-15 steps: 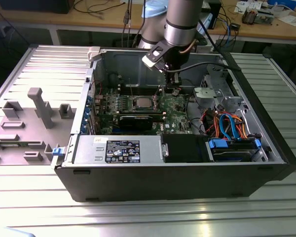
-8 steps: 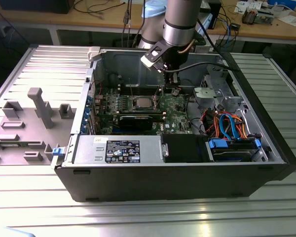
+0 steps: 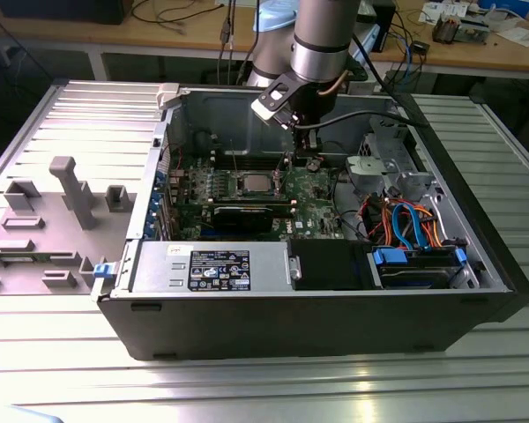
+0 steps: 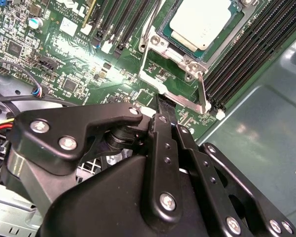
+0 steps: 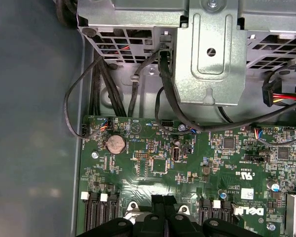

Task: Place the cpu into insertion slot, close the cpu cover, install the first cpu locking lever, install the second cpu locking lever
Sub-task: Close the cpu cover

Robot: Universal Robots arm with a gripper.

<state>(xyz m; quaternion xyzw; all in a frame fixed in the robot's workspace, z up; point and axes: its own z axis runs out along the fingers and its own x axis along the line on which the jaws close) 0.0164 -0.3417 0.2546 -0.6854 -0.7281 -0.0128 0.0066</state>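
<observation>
The cpu (image 4: 201,20), a flat square with a dull silver top, lies in the insertion slot (image 4: 190,63) on the green motherboard (image 4: 64,59). In the exterior view the cpu (image 3: 254,183) sits at the middle of the board. The cpu cover (image 4: 149,74), a silvery frame with a big window, stands swung open beside the slot. A thin lever rod (image 4: 149,28) rises next to it. My black gripper (image 4: 163,102) has its tips at the cover's free edge. The fingers look shut together in the first wrist view, gripper (image 5: 164,200). From outside, the gripper (image 3: 310,160) hangs just to the exterior view's right of the cpu.
Long black memory slots (image 4: 251,54) flank the socket. A metal drive cage (image 5: 207,54) and black cables (image 5: 167,98) sit close beyond the board edge. The case wall (image 3: 220,115) is behind, the power supply (image 3: 212,269) in front, and a grey fixture (image 3: 70,194) lies outside on the exterior view's left.
</observation>
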